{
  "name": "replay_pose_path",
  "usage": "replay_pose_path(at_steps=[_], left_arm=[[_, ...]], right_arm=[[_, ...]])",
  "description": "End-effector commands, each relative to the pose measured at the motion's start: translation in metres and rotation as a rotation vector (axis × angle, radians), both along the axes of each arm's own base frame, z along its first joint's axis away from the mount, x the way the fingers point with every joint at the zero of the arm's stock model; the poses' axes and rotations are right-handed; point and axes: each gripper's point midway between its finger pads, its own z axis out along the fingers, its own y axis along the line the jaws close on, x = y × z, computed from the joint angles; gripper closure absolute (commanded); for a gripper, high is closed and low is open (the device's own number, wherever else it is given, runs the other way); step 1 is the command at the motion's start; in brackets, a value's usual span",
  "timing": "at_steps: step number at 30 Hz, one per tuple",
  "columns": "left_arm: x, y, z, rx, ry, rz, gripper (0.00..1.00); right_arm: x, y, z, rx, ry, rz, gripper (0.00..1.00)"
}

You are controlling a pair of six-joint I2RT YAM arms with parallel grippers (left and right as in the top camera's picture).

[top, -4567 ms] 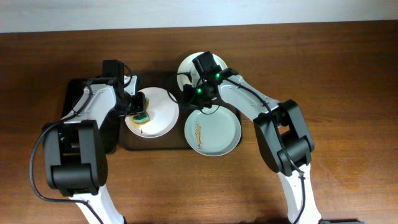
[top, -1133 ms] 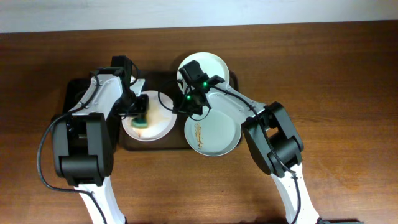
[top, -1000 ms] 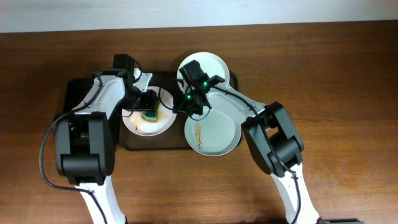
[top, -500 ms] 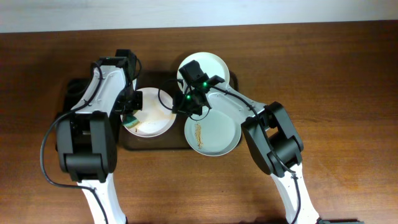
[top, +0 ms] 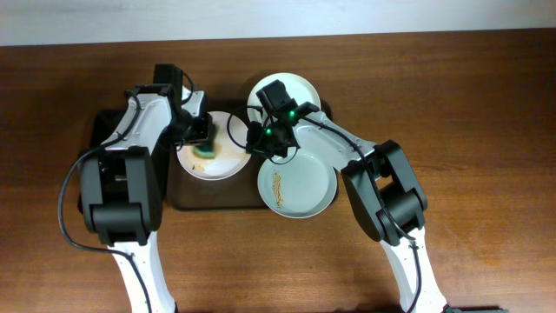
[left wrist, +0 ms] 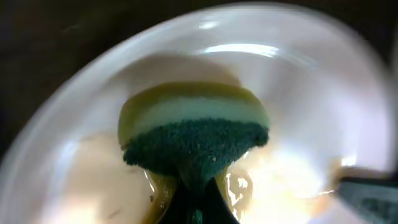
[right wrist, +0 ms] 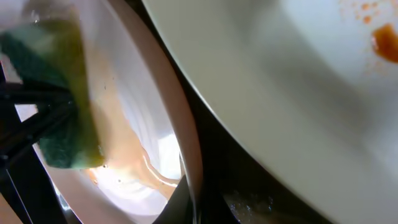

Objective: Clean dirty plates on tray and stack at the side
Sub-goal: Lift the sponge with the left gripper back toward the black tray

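Overhead, the left plate [top: 228, 158] lies on the left part of the brown tray [top: 217, 201], and both my arms meet over it. The left arm reaches in from the left with its wrist bent down. The left gripper [top: 201, 139] is clamped tight on a green-and-yellow sponge [top: 206, 151] that sits on the plate's floor. The right arm stretches across from the right, and the right gripper [top: 259, 144] is pinched closed on this plate's right rim. In the right wrist view that rim runs straight into the fingertips.

The plate is white and shallow, face up, with an orange-brown film and pale liquid pooled around the sponge. I cannot tell whether it sits level.

The front plate [top: 304, 178], faintly bluish, sits at the tray's right front with its edge past the tray's rim. A thin orange smear [top: 277, 184] runs front to back across it. The back plate [top: 300, 89] lies behind it, partly under the right arm. The tray's long axis runs left to right. A black tray [top: 97, 129] lies just beside its left end.
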Motion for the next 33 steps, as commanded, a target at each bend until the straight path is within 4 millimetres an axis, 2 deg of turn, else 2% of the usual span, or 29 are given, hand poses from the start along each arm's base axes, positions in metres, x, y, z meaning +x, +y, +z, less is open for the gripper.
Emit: replay_pose_path(at_steps=[1,4,6,9,10,11,13,15,18,21,26,29,30,33], left_arm=[[-0.029,-0.048,-0.041,-0.239,0.129,-0.076,0.99],[-0.018,-0.04,-0.023,-0.266,0.118,-0.051,0.99],[-0.005,-0.028,0.001,-0.268,0.109,-0.023,0.99],[0.016,-0.01,0.048,-0.268,0.072,0.008,0.99],[0.025,-0.003,0.072,-0.267,0.043,0.02,0.99],[0.029,0.002,0.084,-0.266,0.025,0.026,0.99],[0.041,0.017,0.117,-0.262,-0.04,0.047,0.99],[0.051,0.036,0.138,-0.256,-0.1,0.076,0.99],[0.056,0.061,0.145,-0.251,-0.132,0.12,0.99],[0.054,0.072,0.14,-0.203,-0.118,0.14,0.99],[0.05,0.075,0.134,-0.157,-0.096,0.143,0.99],[0.05,0.075,0.135,-0.157,-0.096,0.143,0.99],[0.05,0.075,0.135,-0.157,-0.096,0.143,0.99],[0.05,0.076,0.135,-0.157,-0.096,0.143,0.99]], right_arm=[[-0.013,0.001,-0.027,-0.048,0.031,0.028,0.96],[-0.013,0.0,-0.028,-0.048,0.032,0.028,0.96],[-0.013,0.0,-0.028,-0.05,0.031,0.031,0.96],[-0.014,0.0,-0.028,-0.051,0.029,0.036,0.96],[-0.013,0.0,-0.027,-0.052,0.016,0.053,0.96],[-0.013,0.0,-0.025,-0.054,0.008,0.065,0.96],[-0.008,-0.002,-0.012,-0.078,-0.035,0.089,0.96],[-0.001,-0.012,0.003,-0.152,-0.077,0.086,0.96],[0.009,-0.023,0.034,-0.261,-0.162,0.103,0.96],[0.01,-0.027,0.059,-0.359,-0.222,0.127,0.96],[0.013,-0.027,0.112,-0.542,-0.364,0.138,0.96],[0.016,-0.038,0.147,-0.676,-0.456,0.105,0.96],[0.016,-0.045,0.165,-0.755,-0.51,0.085,0.96],[0.013,-0.055,0.191,-0.902,-0.602,0.056,0.96]])
